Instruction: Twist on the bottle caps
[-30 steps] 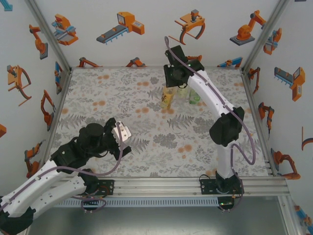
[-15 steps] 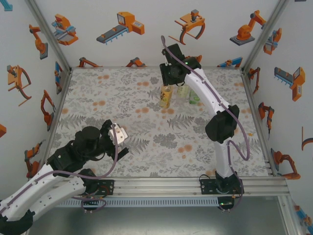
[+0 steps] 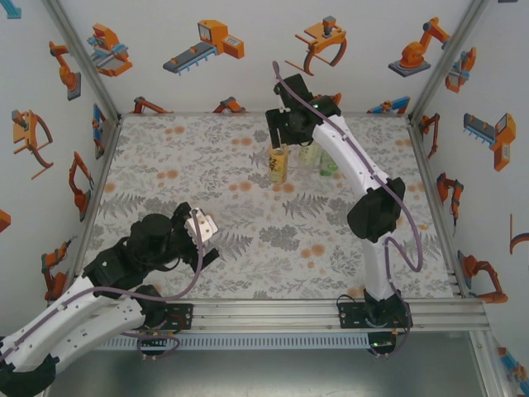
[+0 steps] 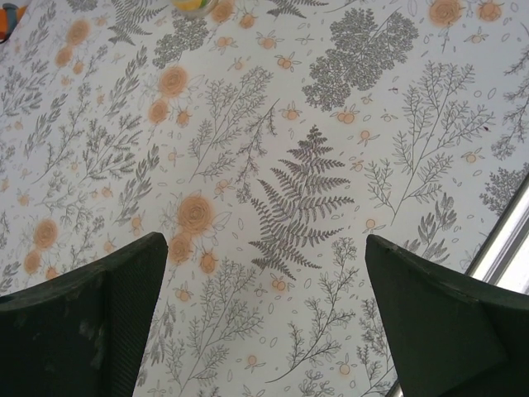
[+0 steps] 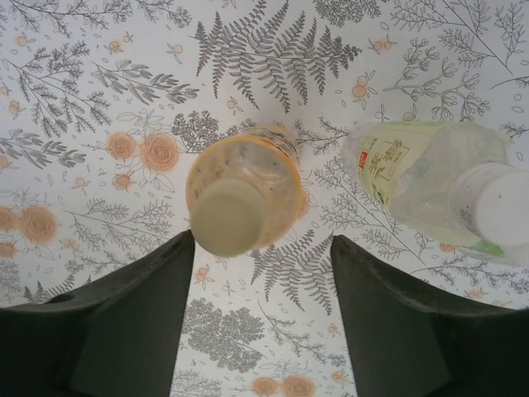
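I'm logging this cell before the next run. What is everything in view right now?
table: one, grey-and-orange floral cloth, under everything.
walls: three, white with orange robot stickers, around the table.
bottles and cup: three, grouped at the far middle: amber bottle, clear bottle with pale label, clear green-patterned cup.
bottle caps: two clear to see, cream on the amber bottle, white on the clear bottle; the top of the third item too small to tell if it has one.
left gripper: one, dark, open, over bare cloth near the left.
right gripper: one, dark, open, over the amber bottle.
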Controlling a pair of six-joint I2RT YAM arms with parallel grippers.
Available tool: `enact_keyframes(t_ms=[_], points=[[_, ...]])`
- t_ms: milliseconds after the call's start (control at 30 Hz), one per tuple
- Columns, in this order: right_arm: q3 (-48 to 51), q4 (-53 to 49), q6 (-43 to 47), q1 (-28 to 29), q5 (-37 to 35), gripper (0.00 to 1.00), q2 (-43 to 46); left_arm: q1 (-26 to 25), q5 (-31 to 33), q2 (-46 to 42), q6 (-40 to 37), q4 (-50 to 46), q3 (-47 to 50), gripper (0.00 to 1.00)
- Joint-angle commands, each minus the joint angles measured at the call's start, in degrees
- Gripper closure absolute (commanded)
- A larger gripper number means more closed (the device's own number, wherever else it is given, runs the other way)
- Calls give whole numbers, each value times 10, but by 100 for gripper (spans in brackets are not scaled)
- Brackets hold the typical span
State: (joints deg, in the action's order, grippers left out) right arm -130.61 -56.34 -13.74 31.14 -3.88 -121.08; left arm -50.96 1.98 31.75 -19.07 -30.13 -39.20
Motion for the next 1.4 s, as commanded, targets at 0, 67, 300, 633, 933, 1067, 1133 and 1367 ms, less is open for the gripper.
enact_keyframes(t_ms=[0, 67, 300, 633, 933, 1067, 1133, 1367], points=[[17, -8, 6, -4, -23, 28, 68, 3, 31, 12, 19, 49, 23, 3], [55, 0, 14, -4, -45, 21, 101, 6, 57, 25, 21, 80, 36, 3], [249, 70, 26, -25, -84, 14, 235, 63, 107, 81, 35, 199, 83, 3], [567, 204, 24, -142, -103, 9, 406, 218, 112, 177, 85, 337, 143, 3], [873, 484, 66, -258, -109, 5, 481, 347, 66, 274, 120, 556, 222, 3], [982, 658, 100, -286, -85, 3, 473, 384, 37, 352, 126, 655, 232, 3], [1027, 755, 99, -300, -65, 1, 465, 391, 28, 387, 115, 688, 222, 3], [1083, 964, 96, -325, -6, 1, 427, 434, 5, 495, 129, 819, 214, 3]])
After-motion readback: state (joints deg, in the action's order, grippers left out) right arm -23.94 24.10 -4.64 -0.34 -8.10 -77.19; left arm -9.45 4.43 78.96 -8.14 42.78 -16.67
